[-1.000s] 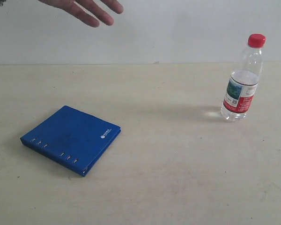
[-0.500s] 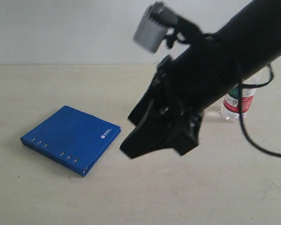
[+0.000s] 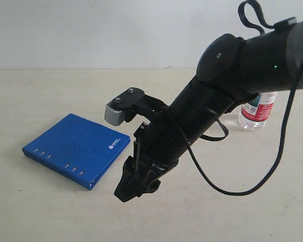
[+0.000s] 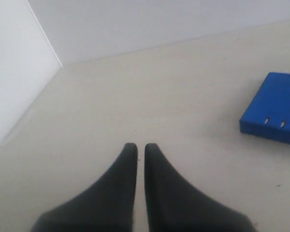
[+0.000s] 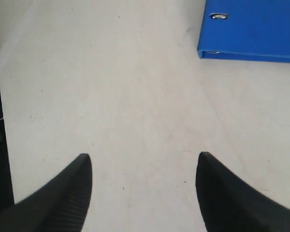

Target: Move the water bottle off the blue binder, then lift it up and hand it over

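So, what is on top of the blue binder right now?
Nothing: the blue binder has a bare cover except its small white logo. The water bottle stands apart on the table, its upper part hidden behind the right arm.

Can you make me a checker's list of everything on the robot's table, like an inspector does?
Surface: beige table, bare, with faint scuffs.
Job's things: blue binder lies flat and shut; water bottle stands upright on the table, well apart from the binder and not on it, partly hidden behind the right arm.
Clutter: nothing seen.
Grippers: right gripper open and empty, low over the table beside the binder's corner; left gripper shut and empty, over bare table.
Cables: black cable hangs in a loop from the right arm.
Surroundings: plain white wall behind the table.
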